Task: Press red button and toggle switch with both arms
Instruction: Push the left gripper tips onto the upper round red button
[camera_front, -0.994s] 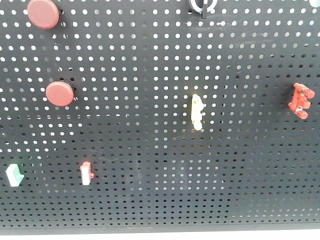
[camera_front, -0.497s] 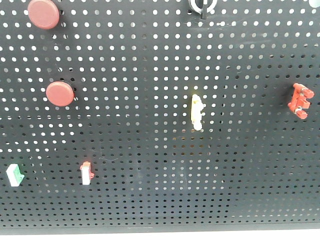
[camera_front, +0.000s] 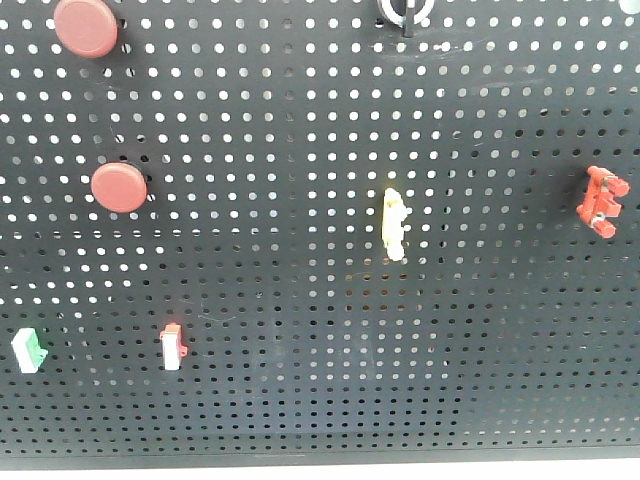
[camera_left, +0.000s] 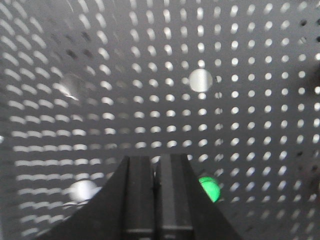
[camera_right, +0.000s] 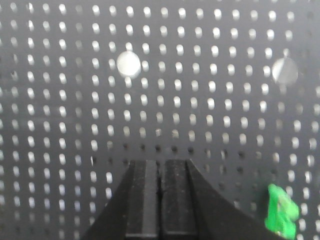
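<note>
On the black pegboard (camera_front: 300, 128), in the front view, two round buttons sit at the left: the upper red button (camera_front: 85, 27) at the top edge and the lower red button (camera_front: 119, 187) beneath it. The pale yellow toggle switch (camera_front: 394, 224) is mounted right of centre, well apart from both. A red switch (camera_front: 602, 201) sits near the right edge, and a green-and-white switch (camera_front: 29, 350) and a red-and-white switch (camera_front: 173, 346) sit low on the left.

The left gripper (camera_left: 155, 161) faces the perforated panel with its black fingers pressed together on nothing, and a blurred green knob (camera_left: 210, 188) shows just beside them. The right gripper (camera_right: 160, 163) is likewise clenched and empty, with a bright green switch (camera_right: 281, 215) at its lower right.
</note>
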